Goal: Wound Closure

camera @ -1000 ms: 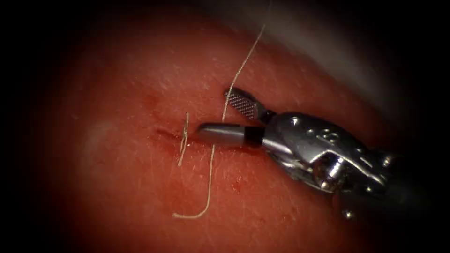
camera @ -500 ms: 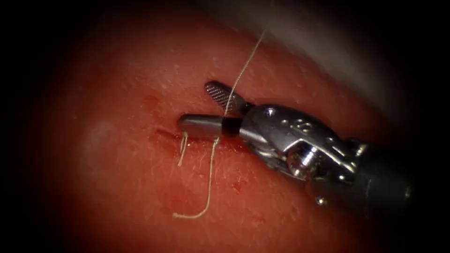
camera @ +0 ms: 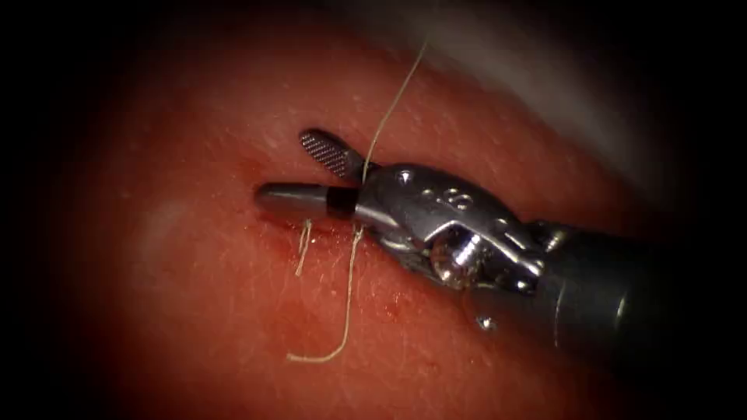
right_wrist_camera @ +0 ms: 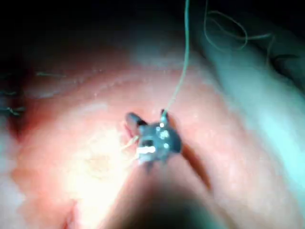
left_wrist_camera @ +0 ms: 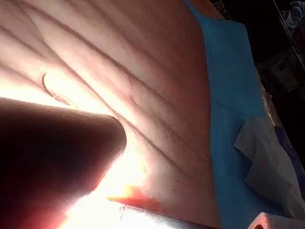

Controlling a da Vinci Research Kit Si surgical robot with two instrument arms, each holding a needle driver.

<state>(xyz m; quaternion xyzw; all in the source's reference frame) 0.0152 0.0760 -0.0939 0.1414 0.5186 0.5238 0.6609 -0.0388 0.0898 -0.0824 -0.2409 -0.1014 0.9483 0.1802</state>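
The right tool is moving leftward over the cut with its jaws spread apart and holding nothing, the thread is passing between them near the hinge, so cutting would require closing on this strand.

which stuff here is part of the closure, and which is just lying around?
In the job:
- right gripper, open around the thread, holding nothing
- thread, running up out of the cut, its free tail on the tissue
- cut
- tissue
- short cut ends of thread at the cut

Lying about:
- blue drape
- gauze on the drape
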